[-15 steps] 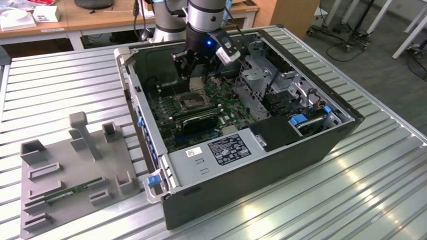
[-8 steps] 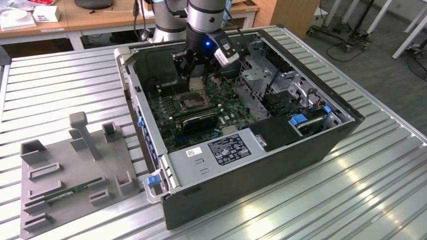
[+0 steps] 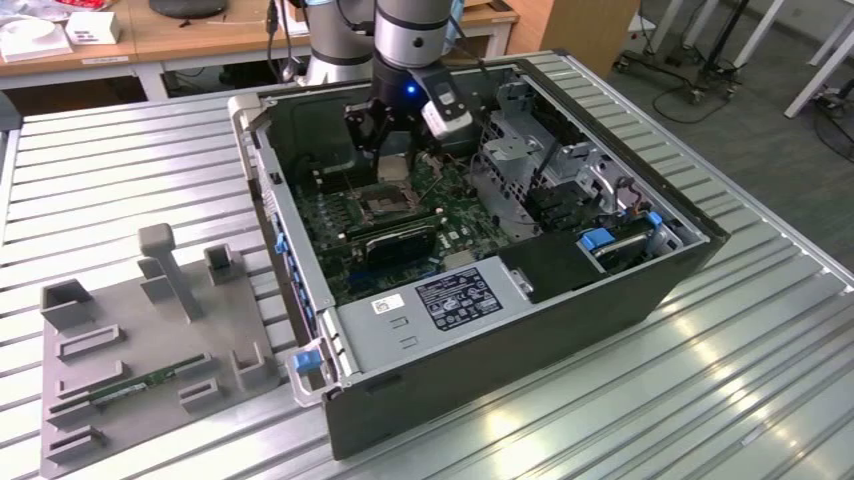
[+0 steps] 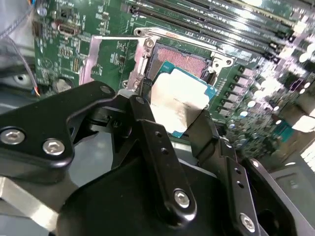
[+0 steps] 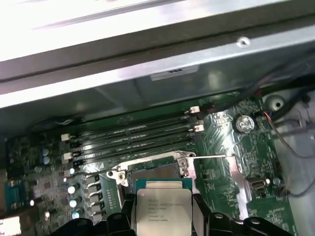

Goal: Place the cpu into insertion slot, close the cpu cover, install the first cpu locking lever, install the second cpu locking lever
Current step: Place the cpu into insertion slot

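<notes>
Workbench scene, read from the exterior view's left to its right. At eight o'clock we find a grey fixture tray (image 3: pixel 134 350). At the centre sits an open computer case (image 3: pixel 534 330) with its green motherboard (image 3: pixel 465 205) exposed. From twelve o'clock the arm reaches down into the case, its gripper (image 3: pixel 390 150) poised over the insertion slot (image 3: pixel 382 204). In the second wrist view we see the two black fingers (image 4: pixel 150 137) drawn in narrowly against opposite edges of the cpu (image 4: pixel 179 101), which hangs just above the slot, not yet seated. The cpu cover (image 4: pixel 88 59) lies swung open beside the slot. We judge misalignment to be the main risk: the chip looks slightly tilted and offset, so a corner could catch the silver rim or bend the socket's pins.
</notes>
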You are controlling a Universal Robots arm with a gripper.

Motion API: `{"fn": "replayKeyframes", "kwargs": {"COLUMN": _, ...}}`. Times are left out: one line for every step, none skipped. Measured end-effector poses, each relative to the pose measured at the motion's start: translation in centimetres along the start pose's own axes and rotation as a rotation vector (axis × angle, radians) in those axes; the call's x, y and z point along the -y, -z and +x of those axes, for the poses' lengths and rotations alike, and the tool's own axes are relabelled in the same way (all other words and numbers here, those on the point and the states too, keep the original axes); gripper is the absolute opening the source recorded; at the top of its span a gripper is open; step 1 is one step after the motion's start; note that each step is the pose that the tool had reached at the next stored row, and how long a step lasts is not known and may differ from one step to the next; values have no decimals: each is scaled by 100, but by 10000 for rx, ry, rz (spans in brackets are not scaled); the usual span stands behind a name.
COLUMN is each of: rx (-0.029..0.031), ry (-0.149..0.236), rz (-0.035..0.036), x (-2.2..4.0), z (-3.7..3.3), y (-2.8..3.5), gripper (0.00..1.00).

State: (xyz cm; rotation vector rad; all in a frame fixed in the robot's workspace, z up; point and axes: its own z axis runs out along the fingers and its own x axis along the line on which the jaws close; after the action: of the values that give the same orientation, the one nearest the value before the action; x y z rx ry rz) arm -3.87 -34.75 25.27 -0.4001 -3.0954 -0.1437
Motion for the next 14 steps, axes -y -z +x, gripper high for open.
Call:
{"fn": "replayKeyframes", "kwargs": {"rx": 16, "ry": -181, "rz": -4, "x": 0, "z": 0, "y": -3, "gripper": 54}}
{"fn": "replayKeyframes", "kwargs": {"rx": 32, "ry": -359, "rz": -9, "x": 1, "z": 0, "y": -6, "gripper": 54}}
{"fn": "replayKeyframes", "kwargs": {"rx": 49, "ry": -545, "rz": -16, "x": 1, "z": 0, "y": -9, "gripper": 54}}
{"fn": "replayKeyframes", "kwargs": {"rx": 64, "ry": -716, "rz": -22, "x": 1, "z": 0, "y": -12, "gripper": 54}}
{"fn": "replayKeyframes", "kwargs": {"rx": 81, "ry": -896, "rz": -28, "x": 1, "z": 0, "y": -16, "gripper": 54}}
{"fn": "replayKeyframes", "kwargs": {"rx": 96, "ry": -1075, "rz": -32, "x": 2, "z": -1, "y": -19, "gripper": 54}}
{"fn": "replayKeyframes", "kwargs": {"rx": 114, "ry": -1270, "rz": -37, "x": 2, "z": -1, "y": -22, "gripper": 54}}
{"fn": "replayKeyframes", "kwargs": {"rx": 130, "ry": -1450, "rz": -42, "x": 2, "z": -1, "y": -26, "gripper": 54}}
{"fn": "replayKeyframes", "kwargs": {"rx": 146, "ry": -1628, "rz": -47, "x": 2, "z": -1, "y": -29, "gripper": 54}}
{"fn": "replayKeyframes", "kwargs": {"rx": 162, "ry": -1808, "rz": -51, "x": 3, "z": -1, "y": -31, "gripper": 54}}
{"fn": "replayKeyframes", "kwargs": {"rx": 177, "ry": -1978, "rz": -55, "x": 3, "z": -1, "y": -33, "gripper": 54}}
{"fn": "replayKeyframes", "kwargs": {"rx": 191, "ry": -2139, "rz": -60, "x": 3, "z": -1, "y": -35, "gripper": 54}}
{"fn": "replayKeyframes", "kwargs": {"rx": 204, "ry": -2280, "rz": -64, "x": 3, "z": -1, "y": -37, "gripper": 54}}
{"fn": "replayKeyframes", "kwargs": {"rx": 210, "ry": -2355, "rz": -67, "x": 3, "z": -1, "y": -37, "gripper": 54}}
